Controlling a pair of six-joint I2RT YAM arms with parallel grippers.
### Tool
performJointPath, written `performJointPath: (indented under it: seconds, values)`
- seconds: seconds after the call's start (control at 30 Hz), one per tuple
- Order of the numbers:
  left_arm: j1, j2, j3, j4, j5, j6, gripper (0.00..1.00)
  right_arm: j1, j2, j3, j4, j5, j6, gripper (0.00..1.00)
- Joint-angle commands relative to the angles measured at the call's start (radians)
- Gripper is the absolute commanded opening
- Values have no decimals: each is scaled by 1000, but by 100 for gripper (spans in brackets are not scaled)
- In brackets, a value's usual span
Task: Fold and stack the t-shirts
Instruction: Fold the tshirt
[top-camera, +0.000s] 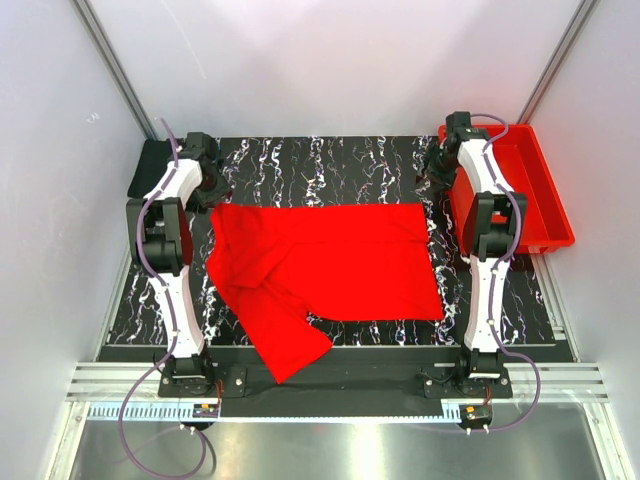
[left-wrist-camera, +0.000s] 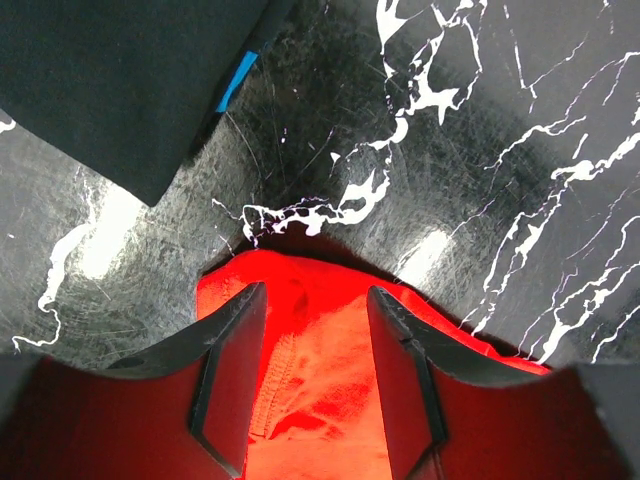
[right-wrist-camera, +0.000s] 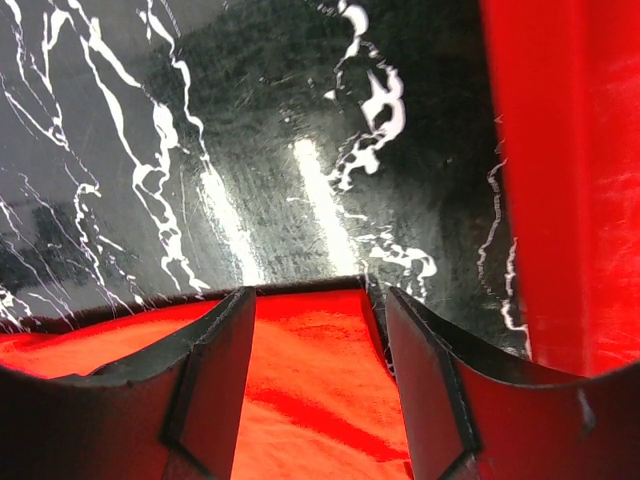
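A bright red t-shirt (top-camera: 330, 260) lies spread flat on the black marbled table (top-camera: 330, 165), with one sleeve hanging toward the near edge. My left gripper (top-camera: 213, 196) is down at the shirt's far left corner. In the left wrist view its jaws (left-wrist-camera: 315, 300) stand apart, astride a rumpled hem of the red cloth (left-wrist-camera: 320, 380). My right gripper (top-camera: 433, 176) is at the far right corner, and its jaws (right-wrist-camera: 312, 300) are also apart, with the flat corner of the shirt (right-wrist-camera: 310, 400) between them. A folded black t-shirt (top-camera: 150, 165) with a blue edge (left-wrist-camera: 237, 80) lies at the far left.
A rigid red plastic bin (top-camera: 520, 190) stands at the far right, close beside my right gripper, and its wall (right-wrist-camera: 560, 180) fills the right side of the right wrist view. White panels enclose the table on three sides. Bare marbled surface (right-wrist-camera: 250, 150) lies beyond the shirt's far edge.
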Motion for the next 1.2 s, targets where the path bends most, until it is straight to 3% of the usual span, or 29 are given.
performJointPath:
  seconds: [0.0,0.23,0.47,0.57,0.63,0.67,0.7,0.77,0.8,0.9,1.0,1.17]
  values:
    - [4,15,20,28,5,13,50,33,15,0,-1,10,-20,62]
    - [2,41,28,19,-9,23,46,56,32,-6,-18,22,-32,62]
    - [2,41,-27,48,-4,27,49,71,-19,-109,19,68,-49,62]
    - [2,53,-23,45,-16,33,44,76,-16,-119,10,79,-52,60]
    - [2,59,-9,42,-24,45,34,78,-13,-127,11,77,-50,58]
    - [2,61,-4,41,-30,46,29,78,-14,-127,19,77,-49,54]
    - [2,64,0,41,-36,56,16,81,-13,-127,20,76,-46,50]
    - [1,74,31,28,-55,60,4,79,-11,-121,31,76,-32,42]
    - [4,79,48,21,-61,68,0,81,-8,-115,31,77,-30,30]
    - [2,84,100,-2,-88,77,0,79,-3,-90,34,91,-20,11]
    - [2,76,143,-18,-119,86,0,79,1,-66,43,123,-15,0]
    - [4,85,218,-35,-145,111,0,81,1,-46,91,158,-16,0]
